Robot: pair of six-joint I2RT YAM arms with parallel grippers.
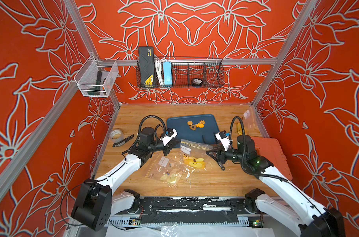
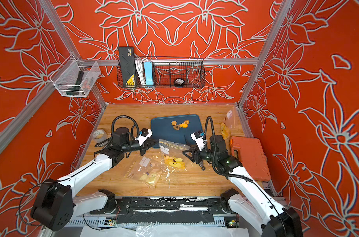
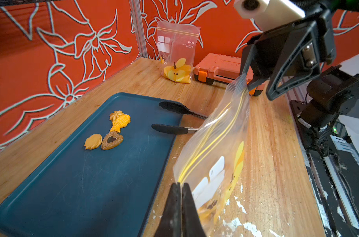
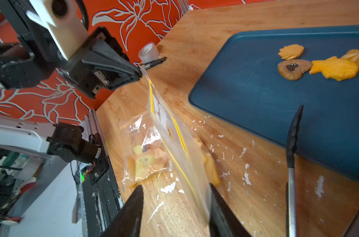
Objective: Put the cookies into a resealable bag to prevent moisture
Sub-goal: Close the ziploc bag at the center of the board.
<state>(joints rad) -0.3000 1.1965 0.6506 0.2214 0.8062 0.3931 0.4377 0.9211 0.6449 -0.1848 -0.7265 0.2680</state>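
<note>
Left gripper [image 3: 180,184] pinching bag [image 3: 215,156] corner; right gripper [image 4: 175,185] spread astride opposite corner; zip edge [image 3: 210,141] runs 9-to-3; cookies [image 1: 196,124] at 12 o'clock; tongs [image 4: 291,143] nearer right arm

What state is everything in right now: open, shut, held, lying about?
held bag: top edge lifted, seal unclear.
left gripper: shut on held bag.
right gripper: open, astride its other end.
cookies: four, loose on tray.
tongs: open, tips on tray.
second bag: lying flat.
third bag: standing upright.
toolbox: closed.
</note>
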